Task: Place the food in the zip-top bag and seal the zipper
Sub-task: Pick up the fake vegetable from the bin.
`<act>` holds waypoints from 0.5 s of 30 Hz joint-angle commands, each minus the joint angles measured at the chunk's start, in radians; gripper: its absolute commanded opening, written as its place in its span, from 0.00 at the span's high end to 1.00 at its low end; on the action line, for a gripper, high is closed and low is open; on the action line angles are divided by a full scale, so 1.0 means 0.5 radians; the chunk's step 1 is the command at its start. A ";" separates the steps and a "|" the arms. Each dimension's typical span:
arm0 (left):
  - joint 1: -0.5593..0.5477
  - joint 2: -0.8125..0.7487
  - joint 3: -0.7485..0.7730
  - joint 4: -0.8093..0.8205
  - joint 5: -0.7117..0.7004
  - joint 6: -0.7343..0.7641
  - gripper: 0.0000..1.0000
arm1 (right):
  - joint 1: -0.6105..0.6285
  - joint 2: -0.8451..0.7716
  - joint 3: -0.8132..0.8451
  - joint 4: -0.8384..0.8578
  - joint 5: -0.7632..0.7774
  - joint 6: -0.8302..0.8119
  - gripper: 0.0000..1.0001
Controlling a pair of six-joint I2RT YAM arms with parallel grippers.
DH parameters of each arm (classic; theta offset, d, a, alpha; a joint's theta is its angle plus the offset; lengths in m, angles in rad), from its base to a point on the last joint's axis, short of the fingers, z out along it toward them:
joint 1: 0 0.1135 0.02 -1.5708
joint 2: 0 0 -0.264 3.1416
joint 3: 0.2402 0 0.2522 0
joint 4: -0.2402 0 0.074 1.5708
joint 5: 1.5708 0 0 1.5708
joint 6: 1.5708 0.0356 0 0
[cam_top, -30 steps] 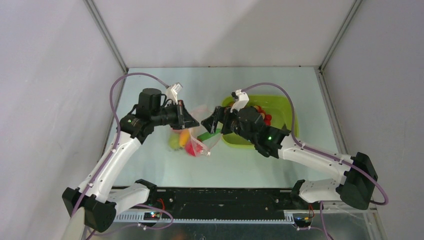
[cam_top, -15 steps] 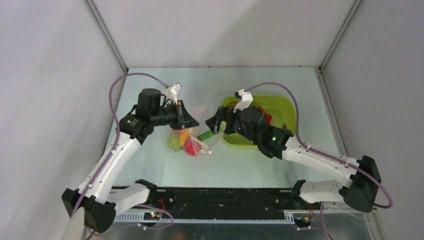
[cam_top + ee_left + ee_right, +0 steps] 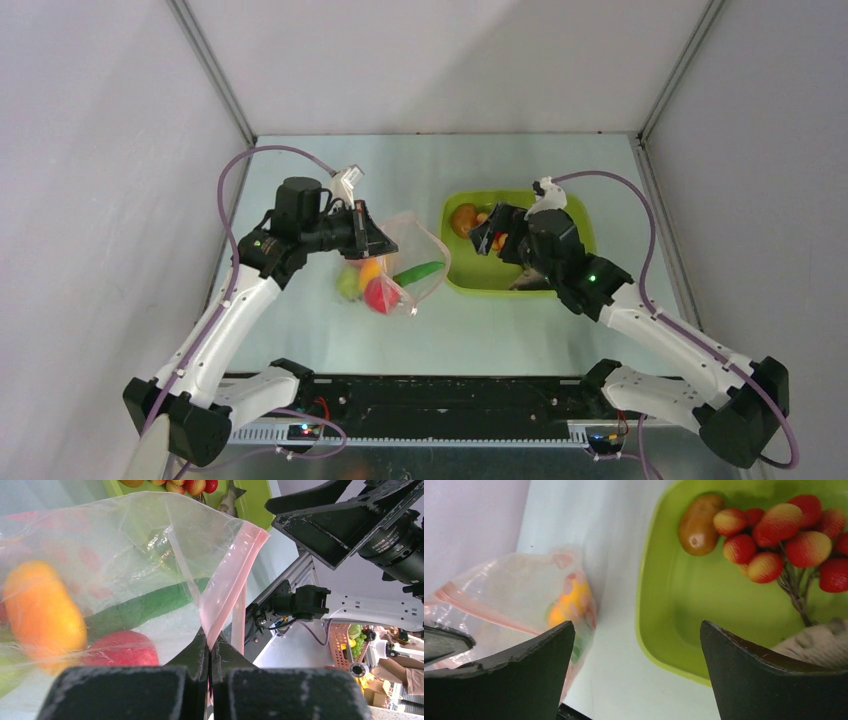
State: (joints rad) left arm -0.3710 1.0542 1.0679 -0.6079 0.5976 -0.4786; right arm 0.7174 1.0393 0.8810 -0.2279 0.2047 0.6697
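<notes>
The clear zip-top bag lies left of centre, its mouth held up and open. My left gripper is shut on the pinkish-red zipper strip, pinched at the fingertips. Inside the bag are the long green pod, a red tomato, an orange piece and a green lime. My right gripper is open and empty, over the tub's left part. A brown potato and red-pink strawberries lie in the tub.
The lime-green tub stands right of the bag, close to it. A grey piece lies at the tub's near side. Grey walls enclose the table on three sides.
My right gripper has let go of the green pod, which now lies in the bag, and has pulled back to the right over the tub. The left gripper has held still.
</notes>
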 commanded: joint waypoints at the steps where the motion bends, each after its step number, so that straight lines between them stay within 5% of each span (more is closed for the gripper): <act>1: -0.009 -0.047 0.042 0.047 0.014 0.031 0.99 | -0.029 -0.130 -0.013 -0.198 0.138 -0.004 0.01; 15: -0.008 -0.026 0.045 0.035 0.003 0.036 1.00 | -0.143 -0.016 -0.066 -0.060 -0.048 -0.013 0.01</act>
State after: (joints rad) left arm -0.3710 1.0534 1.0679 -0.6079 0.5903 -0.4778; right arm 0.6483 0.9878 0.8463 -0.3412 0.2272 0.6727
